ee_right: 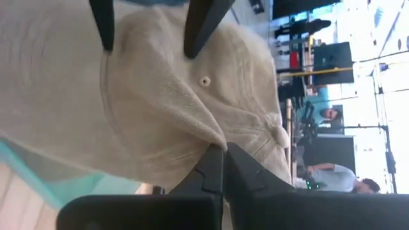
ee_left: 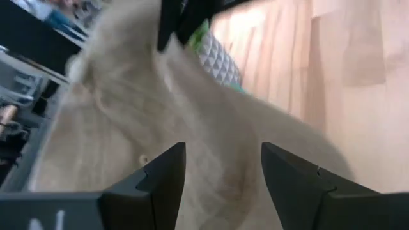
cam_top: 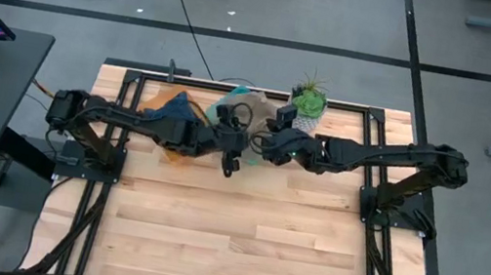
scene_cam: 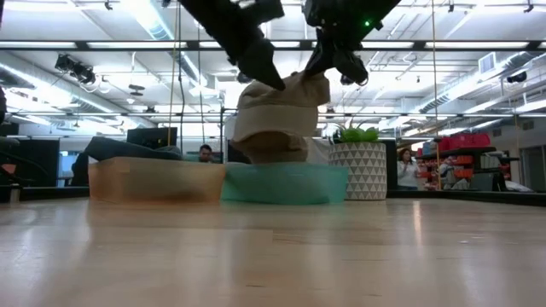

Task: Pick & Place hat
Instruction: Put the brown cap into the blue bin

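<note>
1. While the soft beige cloth hat [scene_cam: 281, 119] hangs in the air above the teal plastic tub [scene_cam: 286, 183], both arms meet at it near the far edge of the light wooden table [cam_top: 229, 244].
2. My guess is that the step in hand is lifting the hat up and out of the tub, so it can be carried to a new spot.
3. To do this well, the arm that has the hat should rise straight and slow, so the loose cloth does not slip free.
4. It should also keep the hat away from the tub rim and from the small green plant in the white patterned pot [scene_cam: 358, 166] just beside the tub.
5. The right claw [ee_right: 223, 153] is pinched tight on a fold of the hat, with its two dark tips pressed together on the cloth.
6. The left claw [ee_left: 223, 166] is partly open, and the hat fills the space in front of it.
7. I cannot tell if the left fingers [ee_left: 166, 172] touch the cloth, but they do not squeeze it.
8. An orange see-through box [scene_cam: 156, 181] with dark blue cloth in it sits next to the teal tub, on the left arm's side.
9. People [scene_cam: 408, 169] show far off in the room behind the table.
</note>
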